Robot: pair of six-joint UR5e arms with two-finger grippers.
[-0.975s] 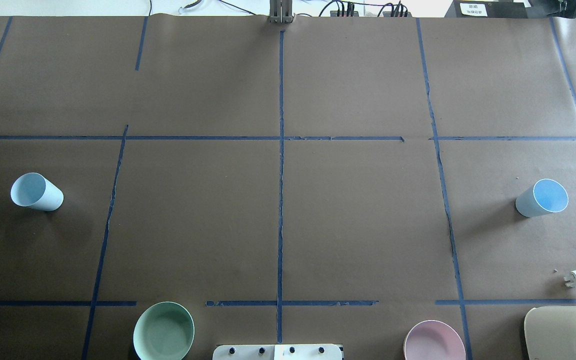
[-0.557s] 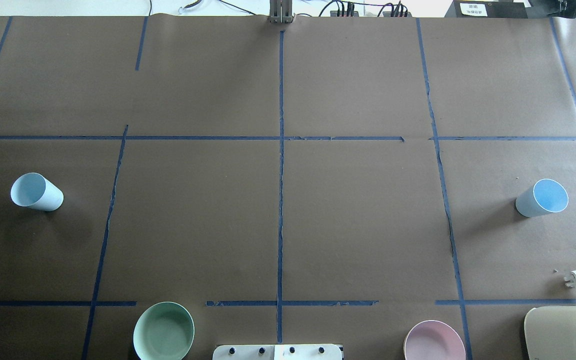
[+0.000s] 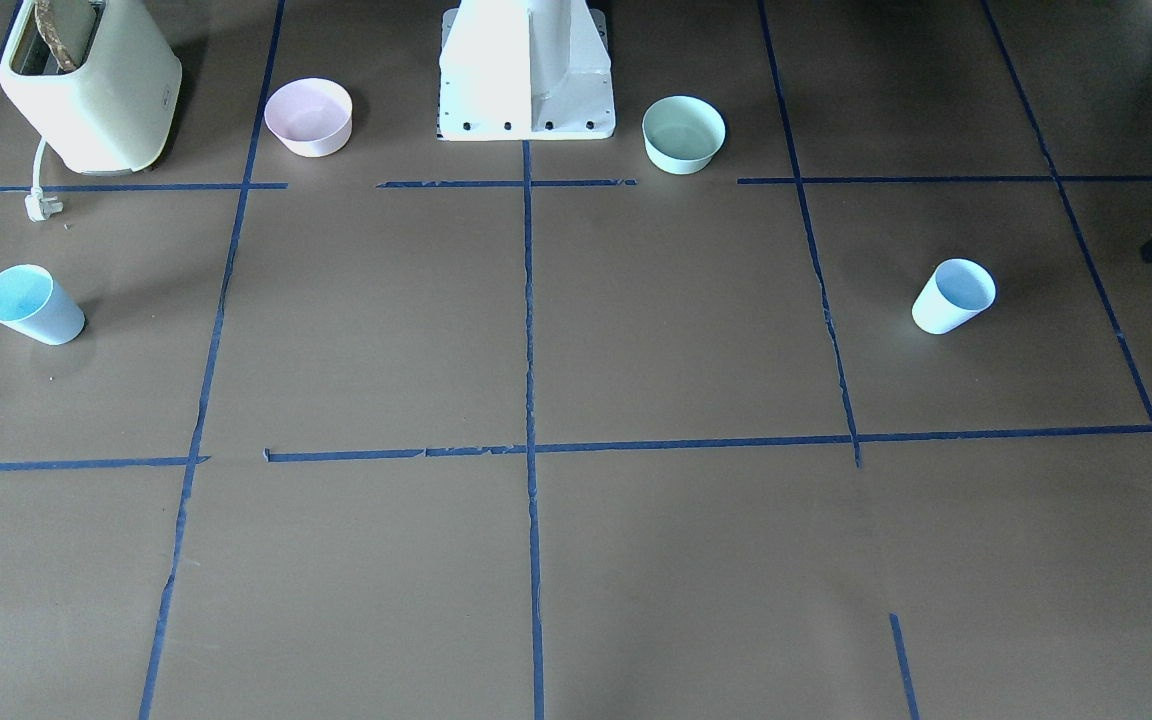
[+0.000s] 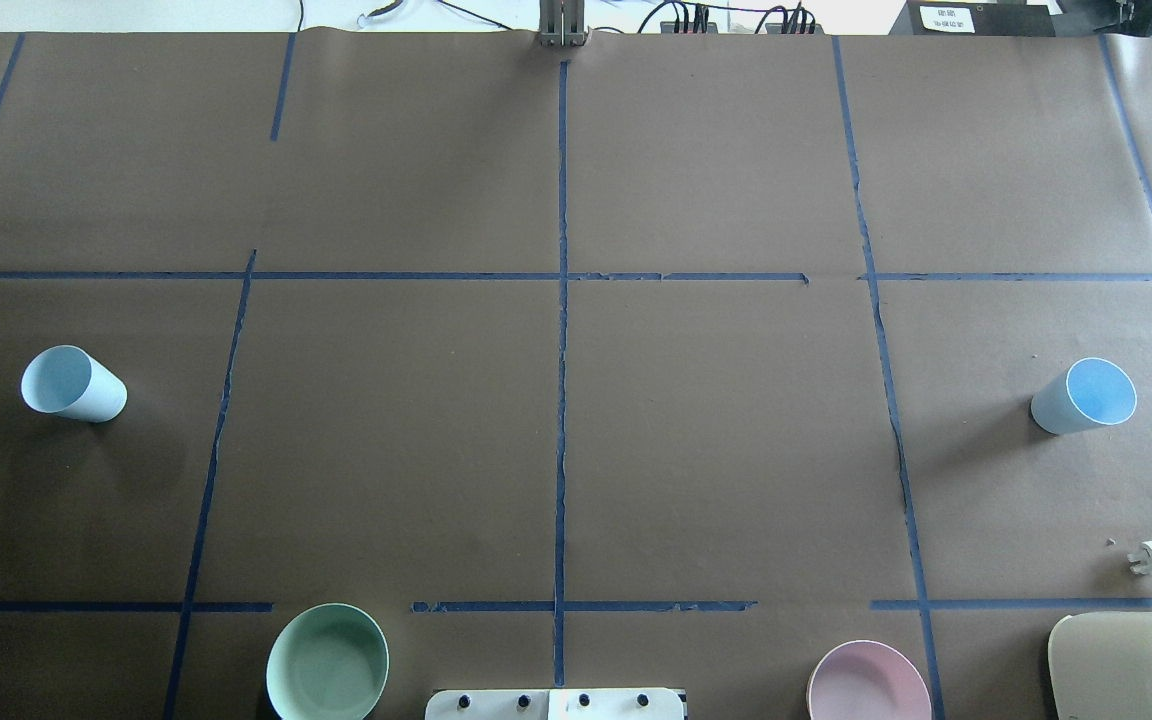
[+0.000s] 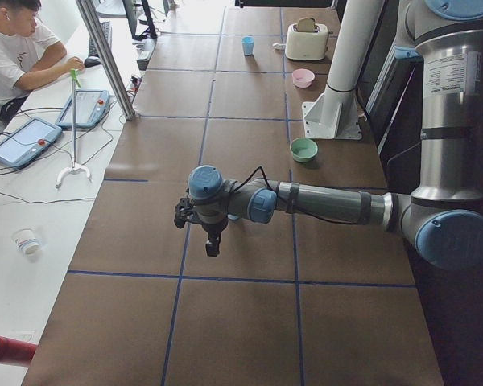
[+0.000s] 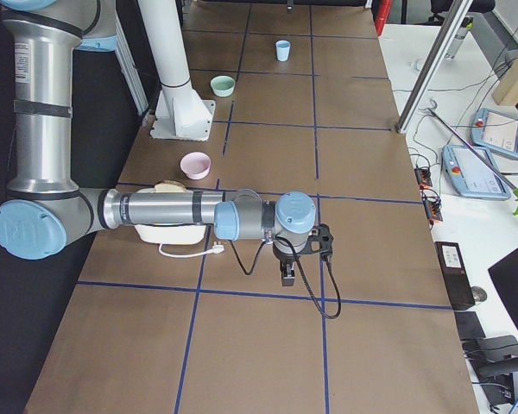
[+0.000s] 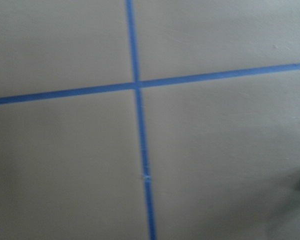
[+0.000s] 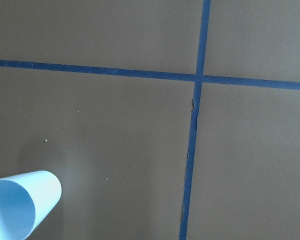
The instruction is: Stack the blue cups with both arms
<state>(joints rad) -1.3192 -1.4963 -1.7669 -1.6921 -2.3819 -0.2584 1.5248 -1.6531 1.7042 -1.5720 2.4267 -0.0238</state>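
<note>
Two pale-blue cups stand upright and far apart. One cup (image 4: 71, 384) is on the table's left side and also shows in the front view (image 3: 954, 295). The other cup (image 4: 1084, 396) is on the right side and shows low left in the right wrist view (image 8: 20, 207). Neither arm appears in the overhead view. My left gripper (image 5: 212, 244) hangs above the table, beyond its cup toward the table's left end. My right gripper (image 6: 287, 276) hangs above the table's right end, and its arm hides the near cup in that view. I cannot tell whether either gripper is open or shut.
A mint-green bowl (image 4: 327, 662) and a pink bowl (image 4: 868, 682) sit near the white pedestal base (image 3: 526, 70). A cream toaster (image 4: 1131, 665) with a loose white plug (image 4: 1151, 558) stands at the near right. A person (image 5: 16, 48) sits beside the table's far side.
</note>
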